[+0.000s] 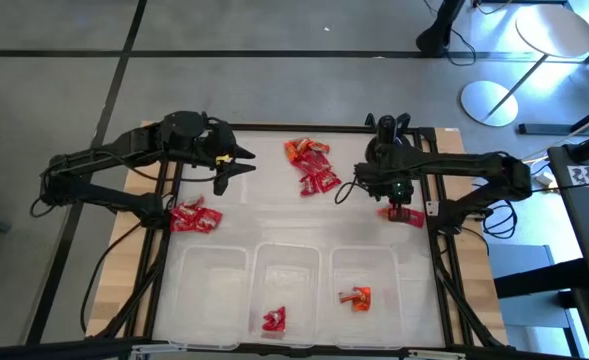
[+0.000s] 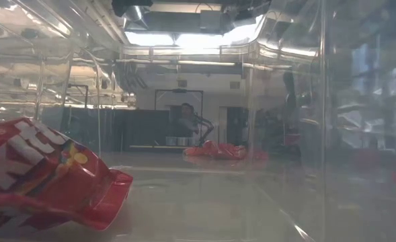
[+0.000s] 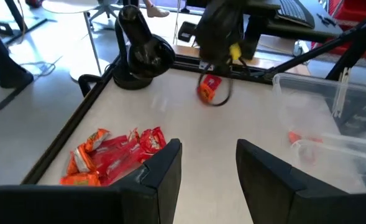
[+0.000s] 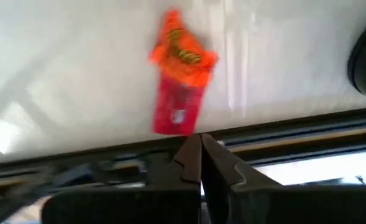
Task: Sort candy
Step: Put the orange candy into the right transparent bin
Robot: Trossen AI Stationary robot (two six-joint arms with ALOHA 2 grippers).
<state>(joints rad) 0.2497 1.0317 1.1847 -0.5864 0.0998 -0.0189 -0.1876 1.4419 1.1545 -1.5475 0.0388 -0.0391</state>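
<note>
Looking down from above, we see the right gripper [image 1: 402, 208] near the right edge of the table [image 1: 274, 225]. Its two fingers are pressed tight together. From the wrist camera on that arm, a red packet [image 4: 178, 111] and an orange piece [image 4: 183, 51] lie right past the fingertips. The two make one long shape that points straight away from the jaws. The red end is the near end. It lies on the table well below the tips, so the jaws do not hold it.

We think the next move depends on that. The jaws must spread and go down to the red packet. Then the arm can lift and carry it to a clear bin [image 1: 364, 280] in the front row.

The left gripper [image 1: 230, 166] hangs over the back left part of the table with its fingers spread and holding nothing. A middle pile of candy [image 1: 312, 166] lies between the two arms. Another small pile [image 1: 194, 217] sits by the left edge, close to the left arm. The right arm is much nearer to the red packet, so this one is its job.

One red candy [image 1: 274, 320] is in the middle bin and an orange candy [image 1: 357, 296] is in the right bin.
</note>
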